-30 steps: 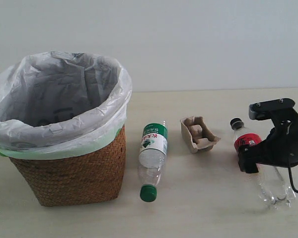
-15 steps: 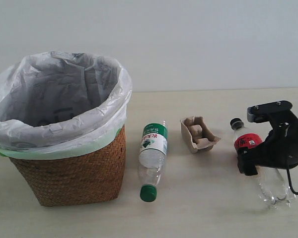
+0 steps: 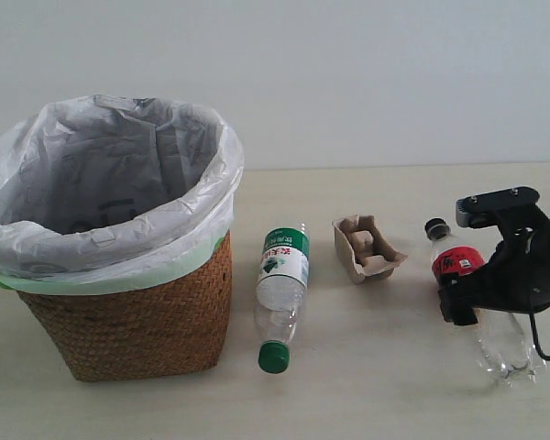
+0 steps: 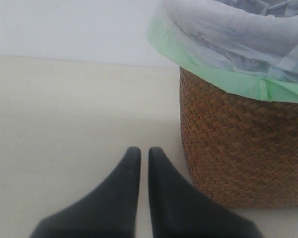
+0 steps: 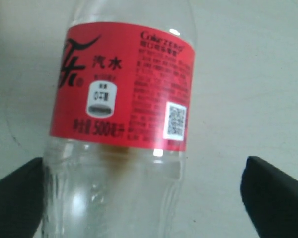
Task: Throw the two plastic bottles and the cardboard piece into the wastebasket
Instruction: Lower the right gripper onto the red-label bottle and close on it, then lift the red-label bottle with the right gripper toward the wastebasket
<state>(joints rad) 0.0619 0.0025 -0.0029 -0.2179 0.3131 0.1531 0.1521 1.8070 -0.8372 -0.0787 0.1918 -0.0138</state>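
The red-label bottle [image 3: 456, 262] with a black cap lies on the table at the right. My right gripper [image 3: 477, 255] is open and straddles it just below the label, one finger on each side. In the right wrist view the bottle [image 5: 124, 104] fills the gap; my right gripper [image 5: 144, 168] has one finger beside its body and the other well apart. The green-cap bottle [image 3: 282, 291] lies in the middle, next to the wastebasket [image 3: 137, 321]. The cardboard piece [image 3: 367, 247] sits between the two bottles. My left gripper [image 4: 144, 151] is shut and empty, low beside the wastebasket [image 4: 238, 148].
A white wall runs behind the pale table [image 3: 367, 385]. The wastebasket's plastic bag [image 3: 110, 183] hangs over its rim. A black cable [image 3: 541, 335] loops from the right arm over the bottle's base.
My right gripper has sunk slightly over the red-label bottle, then held still. The bottles, the cardboard and the wastebasket have not moved.
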